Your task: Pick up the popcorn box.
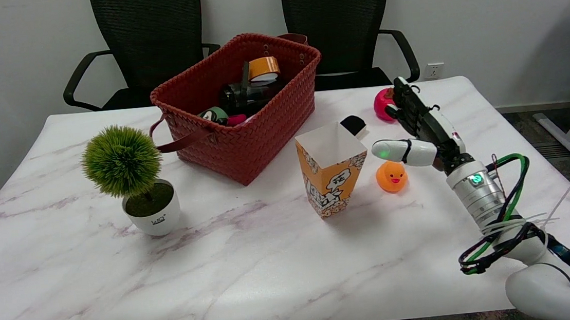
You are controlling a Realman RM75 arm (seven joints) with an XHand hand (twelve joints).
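Note:
The popcorn box (331, 172) stands upright near the table's middle, orange and white with cartoon popcorn print, its open top empty. My right hand (419, 127) hovers to the right of the box, above the table, fingers stretched out and apart with the thumb pointing toward the box. It holds nothing and a clear gap separates it from the box.
An orange rubber duck (391, 176) sits between the box and my hand. A red woven basket (281, 111) with tape rolls and other items stands behind the box. A potted green plant (129, 176) is at the left. A red toy fruit (383, 104) and a black-and-white object (354, 124) lie behind.

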